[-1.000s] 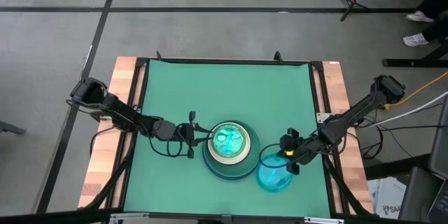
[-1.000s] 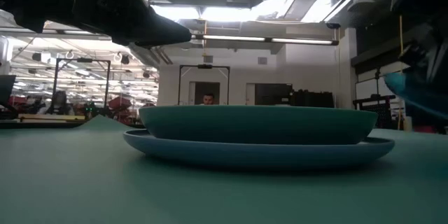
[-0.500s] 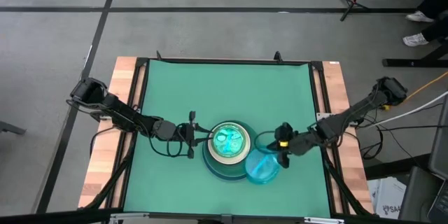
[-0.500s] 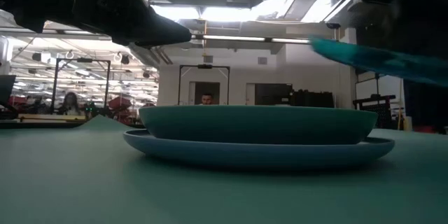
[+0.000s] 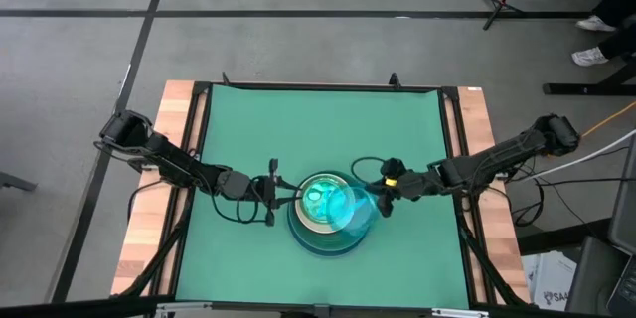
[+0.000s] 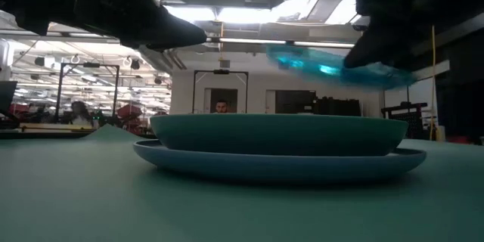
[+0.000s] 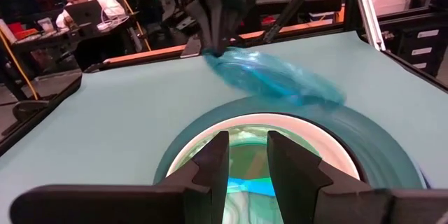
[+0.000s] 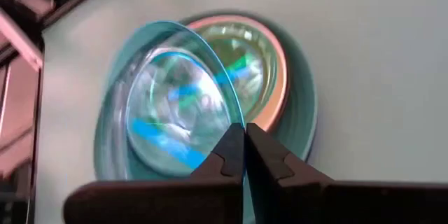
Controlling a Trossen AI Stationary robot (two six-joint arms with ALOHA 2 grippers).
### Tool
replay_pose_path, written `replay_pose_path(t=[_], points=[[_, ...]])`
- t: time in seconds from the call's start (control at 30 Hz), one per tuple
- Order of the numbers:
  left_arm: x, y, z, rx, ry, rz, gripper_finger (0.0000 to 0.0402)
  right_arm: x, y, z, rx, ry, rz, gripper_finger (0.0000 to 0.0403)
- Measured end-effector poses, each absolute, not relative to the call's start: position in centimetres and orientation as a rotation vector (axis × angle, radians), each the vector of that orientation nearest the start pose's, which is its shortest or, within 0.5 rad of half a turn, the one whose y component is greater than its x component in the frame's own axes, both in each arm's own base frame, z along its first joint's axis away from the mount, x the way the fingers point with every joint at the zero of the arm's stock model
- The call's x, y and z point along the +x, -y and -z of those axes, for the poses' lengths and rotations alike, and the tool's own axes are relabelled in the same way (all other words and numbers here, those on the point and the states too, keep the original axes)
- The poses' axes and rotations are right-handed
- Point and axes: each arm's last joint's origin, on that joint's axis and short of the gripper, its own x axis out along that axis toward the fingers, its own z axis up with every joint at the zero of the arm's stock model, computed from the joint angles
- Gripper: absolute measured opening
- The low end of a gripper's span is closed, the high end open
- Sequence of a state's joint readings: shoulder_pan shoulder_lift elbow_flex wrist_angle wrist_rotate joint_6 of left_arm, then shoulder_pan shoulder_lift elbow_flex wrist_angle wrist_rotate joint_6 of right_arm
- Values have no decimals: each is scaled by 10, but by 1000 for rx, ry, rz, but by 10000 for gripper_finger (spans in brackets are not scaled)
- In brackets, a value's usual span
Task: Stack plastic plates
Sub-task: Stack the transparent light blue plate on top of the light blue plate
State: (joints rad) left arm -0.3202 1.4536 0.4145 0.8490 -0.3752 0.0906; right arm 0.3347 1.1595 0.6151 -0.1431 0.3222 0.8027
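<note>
A stack of plates sits on the green mat. The large light blue plate [image 6: 280, 165] is at the bottom, the dark teal plate [image 6: 276, 134] on it. Smaller plates nest inside, showing a white rim [image 7: 329, 155], an orange rim [image 8: 281, 77] and a green middle [image 5: 320, 199]. No black plate shows. My right gripper [image 5: 382, 199] is shut on the translucent cyan plate [image 5: 351, 209], held over the stack's right half. My left gripper [image 5: 282, 197] hovers open at the stack's left edge, touching nothing. My right gripper pinches the cyan plate's rim [image 8: 235, 120] between its two fingertips [image 8: 229, 148], on the side of the plate toward the table's right. The fingers come from the table's right, slanting down. The plate is lifted clear above the stack [image 6: 325, 64] and tilted.
The green mat [image 5: 318, 124] has free room on the far side and to the left and right of the stack. Black frame rails and wooden strips [image 5: 169, 159] border it. A person sits at a laptop [image 7: 84, 10] beyond the table.
My right gripper has carried the cyan plate up and toward the table's left and far side, from beside the stack's near right edge to above its right half. The plate rose clear and stays tilted.
</note>
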Motion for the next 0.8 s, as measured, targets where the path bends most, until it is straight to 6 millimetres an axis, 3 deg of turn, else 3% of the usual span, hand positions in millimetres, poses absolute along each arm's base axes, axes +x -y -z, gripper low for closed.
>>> replay_pose_path(t=[0.43,0.8], points=[[248,71,-167,156,-182,-47,92,256,-43,-194,560,-520,242,1],[248,71,-167,156,-181,-47,92,272,-36,-173,535,-528,289,1]])
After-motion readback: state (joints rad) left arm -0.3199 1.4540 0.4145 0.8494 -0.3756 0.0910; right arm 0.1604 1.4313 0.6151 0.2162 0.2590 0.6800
